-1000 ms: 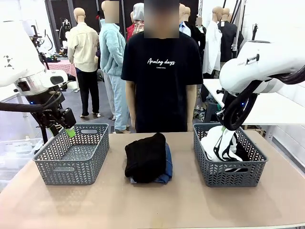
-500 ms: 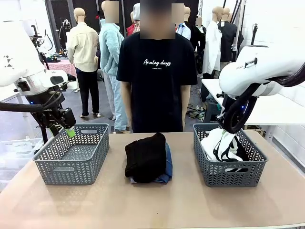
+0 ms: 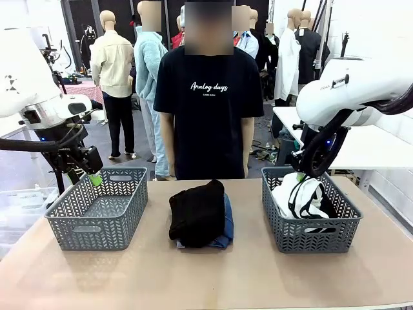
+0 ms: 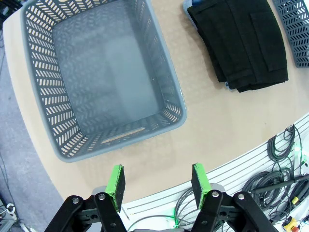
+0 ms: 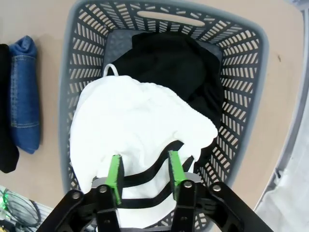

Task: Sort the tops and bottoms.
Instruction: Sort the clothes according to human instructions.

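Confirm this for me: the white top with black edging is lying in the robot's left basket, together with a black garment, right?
Wrong basket. The white top with black edging is lying in the robot's right basket, together with a black garment. The front view shows which basket it is.

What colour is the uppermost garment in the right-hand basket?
White garment with thin black stripes; right wrist view shows it best.
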Motion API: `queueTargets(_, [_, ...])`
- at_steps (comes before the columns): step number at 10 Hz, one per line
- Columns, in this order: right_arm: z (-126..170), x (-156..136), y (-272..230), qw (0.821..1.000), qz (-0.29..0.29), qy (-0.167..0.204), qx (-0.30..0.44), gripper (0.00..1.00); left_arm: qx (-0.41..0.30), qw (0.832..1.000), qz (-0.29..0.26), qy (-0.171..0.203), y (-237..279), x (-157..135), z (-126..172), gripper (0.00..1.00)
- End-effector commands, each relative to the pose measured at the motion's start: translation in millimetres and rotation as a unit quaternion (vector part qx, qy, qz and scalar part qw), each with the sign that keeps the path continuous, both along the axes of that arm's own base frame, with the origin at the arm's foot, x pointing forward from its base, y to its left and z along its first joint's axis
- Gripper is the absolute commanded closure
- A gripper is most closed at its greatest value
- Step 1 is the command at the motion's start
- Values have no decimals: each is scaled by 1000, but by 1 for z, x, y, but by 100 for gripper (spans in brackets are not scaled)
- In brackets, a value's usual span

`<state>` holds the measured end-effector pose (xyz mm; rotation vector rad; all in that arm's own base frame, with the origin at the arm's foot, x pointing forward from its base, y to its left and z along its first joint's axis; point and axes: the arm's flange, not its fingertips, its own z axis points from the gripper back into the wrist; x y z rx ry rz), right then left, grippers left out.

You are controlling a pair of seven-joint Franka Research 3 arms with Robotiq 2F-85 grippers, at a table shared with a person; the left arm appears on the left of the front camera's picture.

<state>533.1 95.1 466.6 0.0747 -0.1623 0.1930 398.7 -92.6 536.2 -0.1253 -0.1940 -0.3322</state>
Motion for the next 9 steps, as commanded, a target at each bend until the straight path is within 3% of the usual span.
queueTargets(1, [19, -7, 7, 1000, -9, -8, 3, 0, 3, 1000, -2, -4, 3, 0, 1, 28])
queueTargets(4, [50, -16, 20, 999, -3, -37, 0, 0, 3, 1000, -2, -4, 3, 0, 1, 28])
queueTargets(5, [59, -17, 29, 999, -1, -30, -17, 0, 3, 1000, -2, -4, 3, 0, 1, 28])
queueTargets(6, [43, -13, 13, 999, 7, -38, 4, 0, 3, 1000, -2, -4, 3, 0, 1, 28])
queueTargets(9, [43, -13, 13, 999, 7, -38, 4, 0, 3, 1000, -2, -4, 3, 0, 1, 28])
